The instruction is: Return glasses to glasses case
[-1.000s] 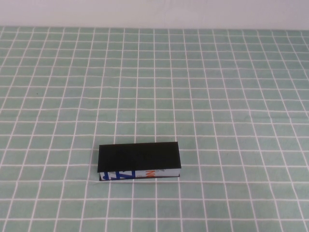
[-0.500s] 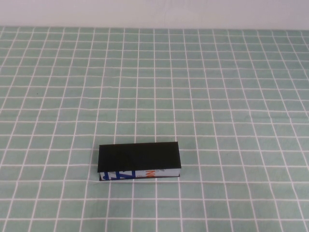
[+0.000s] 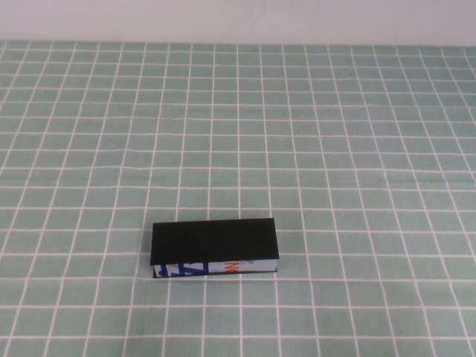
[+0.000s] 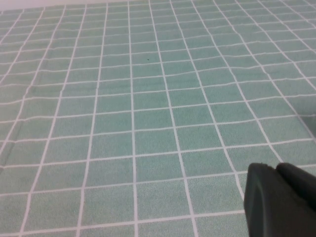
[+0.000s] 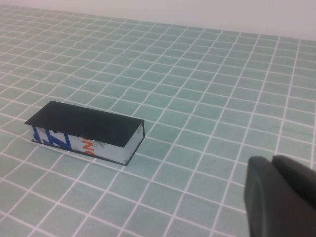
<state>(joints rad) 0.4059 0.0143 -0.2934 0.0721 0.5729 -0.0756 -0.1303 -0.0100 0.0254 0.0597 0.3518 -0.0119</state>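
The glasses case (image 3: 214, 250) lies closed on the green checked cloth near the front middle of the table, black lid on top, white front with blue and orange print facing me. It also shows in the right wrist view (image 5: 86, 131). The glasses are out of view. My right gripper (image 5: 272, 160) is shut and empty, hovering well away from the case, to its right. My left gripper (image 4: 276, 168) is shut and empty over bare cloth; the case does not show in its view. Neither arm shows in the high view.
The green checked tablecloth (image 3: 335, 149) covers the whole table. A pale wall (image 3: 238, 18) runs along the far edge.
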